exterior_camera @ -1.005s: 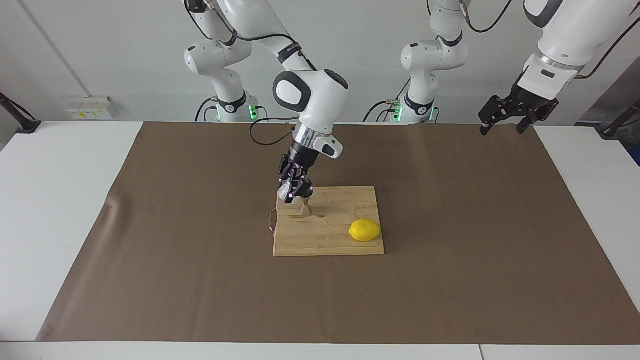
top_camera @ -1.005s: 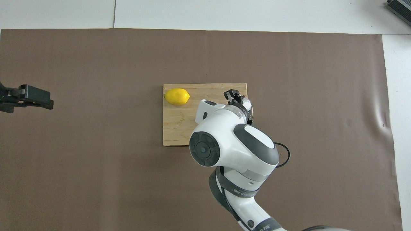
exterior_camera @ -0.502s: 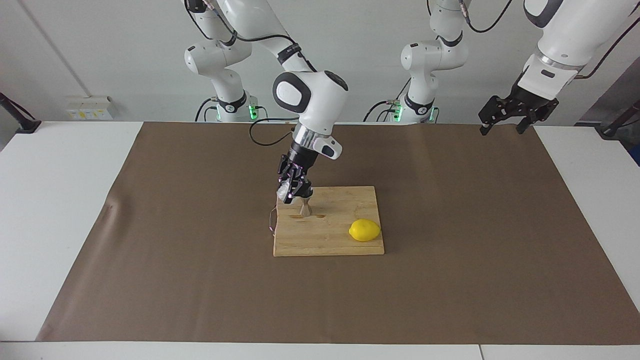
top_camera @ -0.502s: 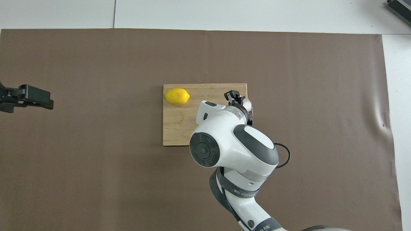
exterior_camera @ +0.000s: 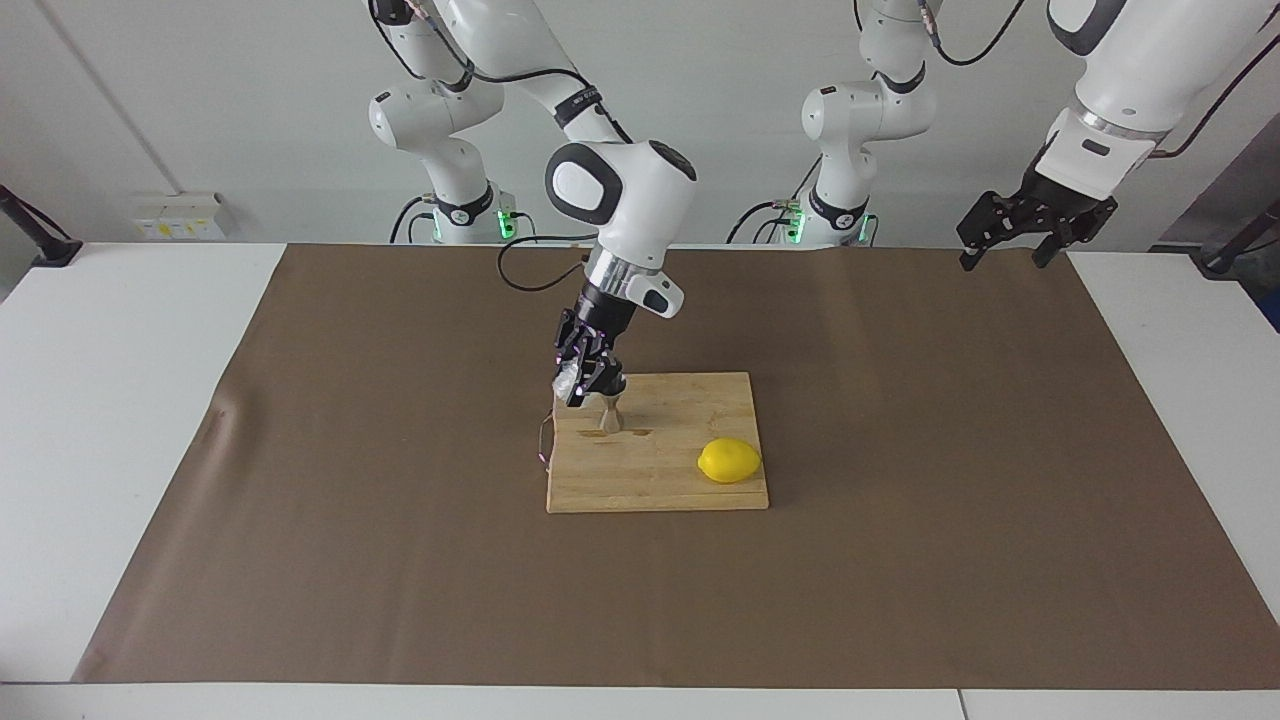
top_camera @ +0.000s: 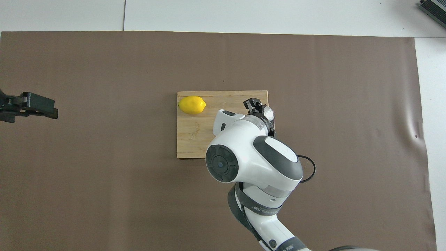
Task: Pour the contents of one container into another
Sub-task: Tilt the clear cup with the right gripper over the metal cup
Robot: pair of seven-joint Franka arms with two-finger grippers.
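My right gripper (exterior_camera: 590,388) is shut on the small clear crinkled cup (exterior_camera: 569,384) and holds it tilted just above the steel jigger (exterior_camera: 609,416). The jigger stands upright on the wooden cutting board (exterior_camera: 650,485), near the corner toward the right arm's end. In the overhead view the cup (top_camera: 268,112) shows beside the right gripper (top_camera: 259,108), and the jigger is hidden under the arm. My left gripper (exterior_camera: 1008,240) is open and empty, and waits raised over the table's edge at the left arm's end. It also shows in the overhead view (top_camera: 29,106).
A yellow lemon (exterior_camera: 729,461) lies on the board (top_camera: 193,139) toward the left arm's end; it also shows in the overhead view (top_camera: 192,105). A thin cable (exterior_camera: 544,440) hangs by the board's edge under the right gripper. A brown mat (exterior_camera: 900,560) covers the table.
Almost nothing: the right arm's wrist has shifted very slightly while the cup stays tilted over the jigger. The left arm has not moved.
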